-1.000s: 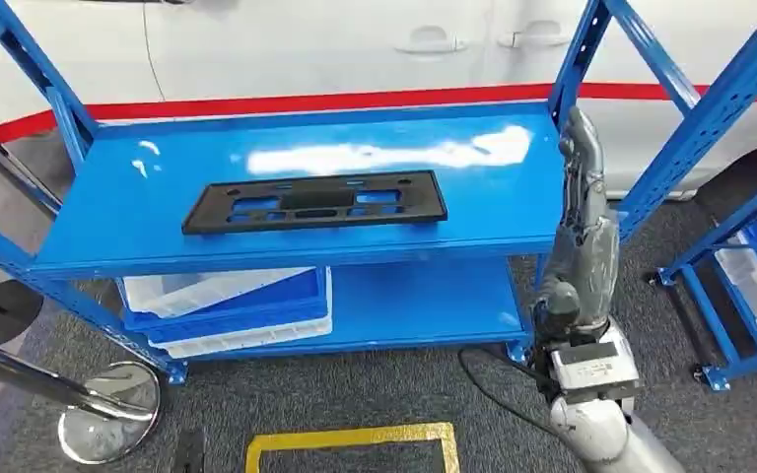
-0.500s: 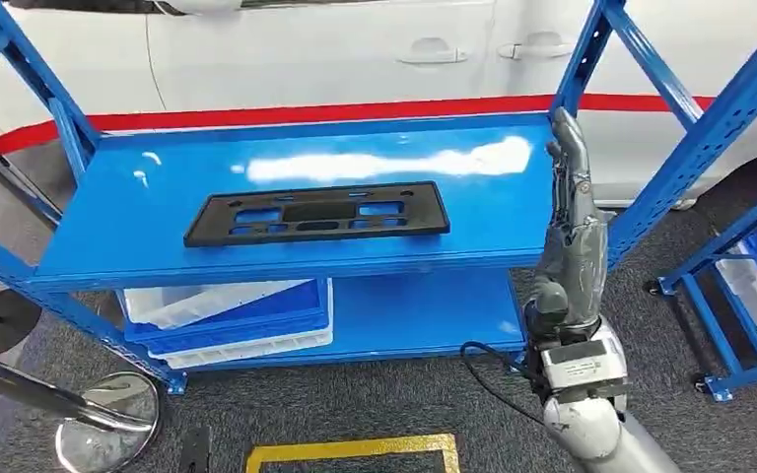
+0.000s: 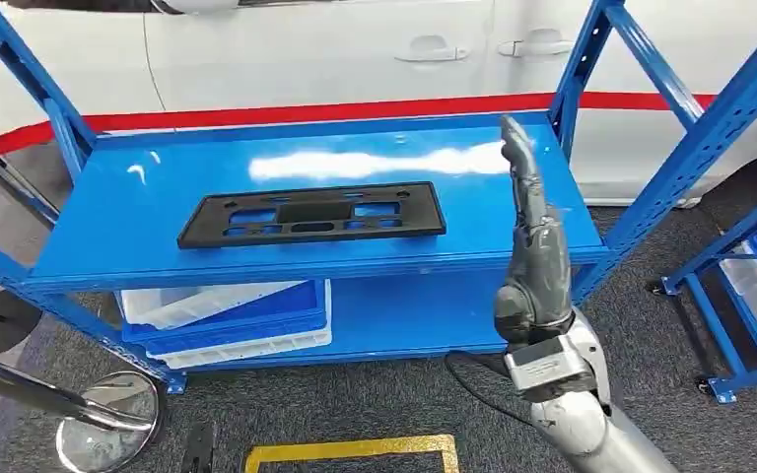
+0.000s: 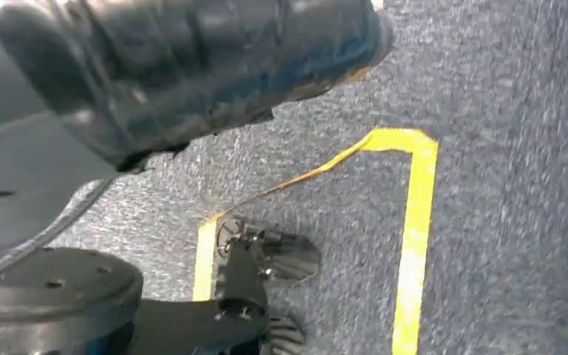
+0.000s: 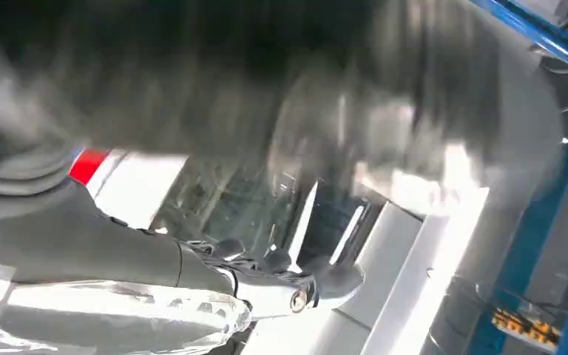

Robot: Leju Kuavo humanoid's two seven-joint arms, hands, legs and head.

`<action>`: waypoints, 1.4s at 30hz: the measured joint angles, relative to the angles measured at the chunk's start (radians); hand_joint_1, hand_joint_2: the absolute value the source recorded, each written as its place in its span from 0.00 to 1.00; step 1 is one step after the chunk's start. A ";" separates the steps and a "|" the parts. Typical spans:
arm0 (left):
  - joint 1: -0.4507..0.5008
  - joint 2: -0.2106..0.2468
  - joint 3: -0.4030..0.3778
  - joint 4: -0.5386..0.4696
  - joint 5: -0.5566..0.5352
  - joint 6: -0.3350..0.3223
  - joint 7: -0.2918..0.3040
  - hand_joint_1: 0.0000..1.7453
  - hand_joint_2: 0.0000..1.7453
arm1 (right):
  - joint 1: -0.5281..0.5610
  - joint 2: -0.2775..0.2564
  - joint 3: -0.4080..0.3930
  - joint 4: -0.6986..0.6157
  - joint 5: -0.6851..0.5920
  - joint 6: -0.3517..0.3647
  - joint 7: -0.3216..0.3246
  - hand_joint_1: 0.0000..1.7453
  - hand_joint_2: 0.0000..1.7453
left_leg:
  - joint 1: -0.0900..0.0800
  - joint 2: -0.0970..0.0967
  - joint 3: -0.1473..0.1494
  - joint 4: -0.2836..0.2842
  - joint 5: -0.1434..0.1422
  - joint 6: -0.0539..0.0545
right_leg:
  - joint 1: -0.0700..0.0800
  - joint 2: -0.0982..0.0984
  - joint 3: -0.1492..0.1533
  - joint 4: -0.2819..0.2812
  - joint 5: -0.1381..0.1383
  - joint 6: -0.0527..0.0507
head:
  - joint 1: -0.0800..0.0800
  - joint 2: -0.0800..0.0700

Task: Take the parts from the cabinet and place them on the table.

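We are seeing a glossy blue painted-metal shelf rack (image 3: 138, 227) throwing back white glare, with a matt black flat plastic panel (image 3: 312, 214) lying on it. We are looking at rough grey carpet flooring (image 3: 375, 404) and a shiny chrome round stanchion base (image 3: 108, 424).

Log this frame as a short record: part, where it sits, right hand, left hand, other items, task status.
part: black flat plastic panel with cut-outs
location: top shelf of the blue rack, lying flat
right hand: raised, fingers straight and pointing up, holding nothing, to the right of the panel, not touching it
left hand: hangs over grey carpet with yellow tape; finger state cannot be told
other items: blue and white bins on lower shelf; white car behind the rack
task status: panel not yet picked up
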 joint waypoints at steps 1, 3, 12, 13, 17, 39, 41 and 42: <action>-0.001 0.000 -0.003 0.000 -0.003 -0.003 0.004 0.00 0.00 | -0.009 0.008 0.010 0.007 0.000 0.004 0.000 0.00 1.00 | 0.001 0.001 -0.005 0.008 -0.010 -0.006 | -0.005 -0.002 0.002 -0.004 0.003 -0.007 | 0.000 0.000; -0.007 0.000 -0.009 0.000 -0.011 -0.010 0.012 0.00 0.00 | -0.041 0.028 0.035 0.033 -0.005 0.011 -0.005 0.00 1.00 | 0.003 0.004 -0.050 0.105 -0.065 -0.019 | -0.005 -0.003 0.002 -0.004 0.003 -0.016 | -0.008 0.000; -0.033 -0.001 -0.034 0.000 -0.037 -0.020 0.031 0.00 0.00 | -0.192 0.120 0.117 0.208 -0.032 0.071 -0.029 0.00 1.00 | -0.009 0.005 -0.014 -0.002 0.012 0.014 | 0.011 -0.003 0.002 -0.005 0.002 -0.014 | -0.006 0.000; -0.036 -0.002 -0.037 0.000 -0.041 -0.020 0.031 0.00 0.00 | -0.211 0.130 0.126 0.234 -0.031 0.079 -0.030 0.00 1.00 | -0.012 0.004 -0.016 -0.002 0.013 0.014 | 0.008 -0.004 0.001 -0.007 0.004 -0.010 | -0.008 0.000; -0.044 -0.013 -0.043 -0.002 -0.053 -0.022 0.033 0.00 0.00 | -0.290 0.172 0.157 0.347 -0.027 0.098 -0.047 0.00 1.00 | -0.001 0.005 0.000 -0.035 0.031 0.026 | 0.012 -0.007 -0.003 0.003 -0.011 0.010 | -0.006 0.000; -0.050 -0.038 -0.078 -0.002 -0.095 -0.027 0.047 0.00 0.00 | -0.533 0.430 0.281 1.039 0.042 0.078 -0.130 0.00 1.00 | 0.006 0.005 -0.133 0.212 -0.043 -0.023 | 0.005 -0.003 -0.009 -0.008 0.014 -0.028 | -0.013 0.000; -0.053 -0.038 -0.080 -0.002 -0.098 -0.029 0.044 0.00 0.00 | -0.554 0.456 0.285 1.089 0.054 0.082 -0.125 0.00 1.00 | 0.005 0.005 -0.047 0.028 0.042 -0.012 | 0.005 0.001 -0.006 -0.008 0.012 -0.025 | -0.013 0.000; -0.056 -0.039 -0.084 -0.002 -0.101 -0.029 0.045 0.00 0.00 | -0.568 0.469 0.289 1.118 0.064 0.089 -0.117 0.00 1.00 | -0.001 0.002 -0.028 0.003 0.026 -0.009 | 0.011 0.003 -0.009 -0.008 0.011 -0.021 | -0.012 0.000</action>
